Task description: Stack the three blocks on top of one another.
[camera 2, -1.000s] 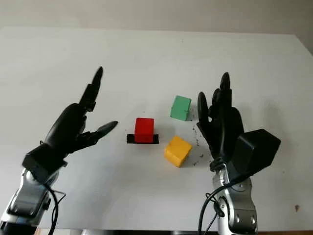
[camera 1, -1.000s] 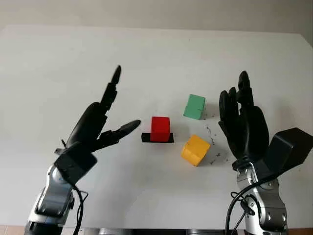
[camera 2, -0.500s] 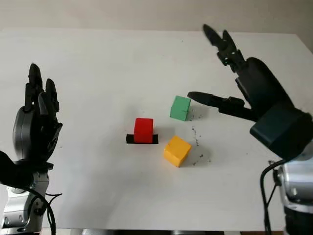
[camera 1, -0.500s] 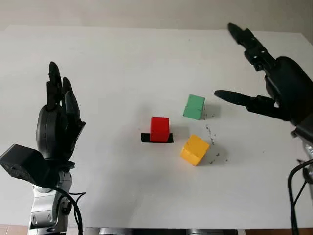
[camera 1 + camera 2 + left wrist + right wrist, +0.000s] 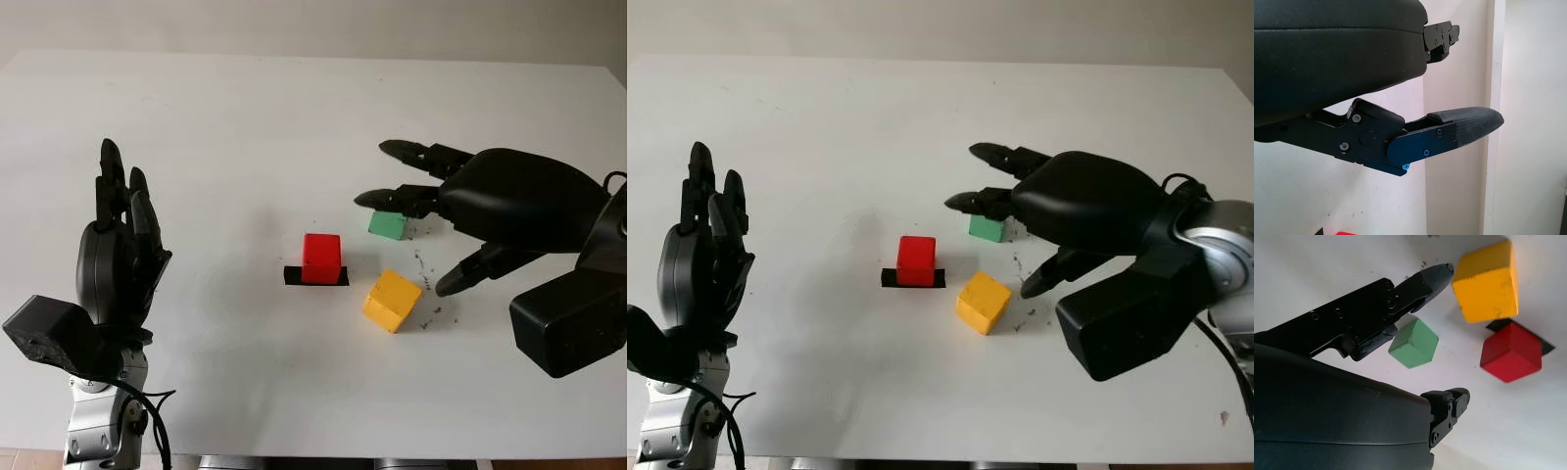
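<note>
The right hand, a black three-fingered one, is hovering open over the small green wooden cube on the white surface, palm down. Two of its fingers are reaching past the cube's far side while the third finger is pointing down toward the surface on the near side, close to the small yellow wooden cube. In the right wrist view the green cube is sitting free between the fingers, none of them touching it.

The three cubes are lying apart from one another, none stacked. The small red wooden cube is standing on a flat black rectangular marker near the middle of the surface. The yellow cube is lying just right of and nearer than the red one, turned at an angle. The green cube is sitting farther back, beyond the yellow one. Small dark specks are scattered on the surface beside the yellow cube.

The left hand is open and raised upright at the left side, well apart from the cubes, holding nothing
</note>
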Motion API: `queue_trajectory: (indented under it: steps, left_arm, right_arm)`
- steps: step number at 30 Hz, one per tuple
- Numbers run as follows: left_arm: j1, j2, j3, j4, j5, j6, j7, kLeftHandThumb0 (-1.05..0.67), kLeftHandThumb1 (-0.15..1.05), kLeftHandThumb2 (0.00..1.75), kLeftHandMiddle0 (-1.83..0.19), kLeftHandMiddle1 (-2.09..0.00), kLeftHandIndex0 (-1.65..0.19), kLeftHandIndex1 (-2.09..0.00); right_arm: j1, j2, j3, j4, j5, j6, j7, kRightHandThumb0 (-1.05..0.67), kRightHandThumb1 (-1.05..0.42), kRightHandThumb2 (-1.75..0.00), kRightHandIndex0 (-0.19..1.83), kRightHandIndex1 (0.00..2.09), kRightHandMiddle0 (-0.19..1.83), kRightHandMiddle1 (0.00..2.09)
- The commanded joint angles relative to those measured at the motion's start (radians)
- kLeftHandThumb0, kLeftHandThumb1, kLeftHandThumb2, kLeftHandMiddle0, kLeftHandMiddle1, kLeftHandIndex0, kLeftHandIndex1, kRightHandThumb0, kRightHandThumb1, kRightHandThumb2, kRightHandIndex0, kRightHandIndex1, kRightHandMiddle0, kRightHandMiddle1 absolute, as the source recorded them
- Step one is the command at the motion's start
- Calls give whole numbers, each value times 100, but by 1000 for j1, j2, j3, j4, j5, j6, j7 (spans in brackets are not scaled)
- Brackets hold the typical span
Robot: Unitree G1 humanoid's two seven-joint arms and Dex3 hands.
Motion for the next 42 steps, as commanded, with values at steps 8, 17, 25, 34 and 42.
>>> queue_trajectory:
  steps: [8, 17, 25, 34, 42]
  left_arm:
    - [-5, -3, -5, -26, 24, 4, 6, -69, 105, 67, 5, -6, 13, -6]
    - [-2, -5, -6, -27, 29, -1, -1, -68, 105, 67, 5, -5, 13, -6]
    - [10, 0, -18, -38, 55, 11, -5, -70, 105, 67, 11, -4, 17, -4]
    - [20, 0, -21, -50, 62, 13, -8, -71, 105, 67, 13, -5, 18, -4]
    - [29, 5, -18, -50, 74, 0, -18, -71, 105, 66, 13, -6, 18, -3]
  right_arm:
    - [16, -18, 25, -30, -10, -48, 53, -57, -76, -5, -4, 7, 43, 10]
    - [79, 12, 13, -33, 43, -55, 21, -59, -79, -6, -3, 6, 53, 12]
    - [94, 54, 37, 7, 30, -92, -36, -63, -82, -6, -1, 6, 55, 11]
    - [98, 92, 64, 118, -39, -201, -137, -60, -84, -6, 0, 7, 59, 13]
    - [85, 101, 73, 177, -79, -247, -192, -53, -86, -6, 3, 7, 66, 17]
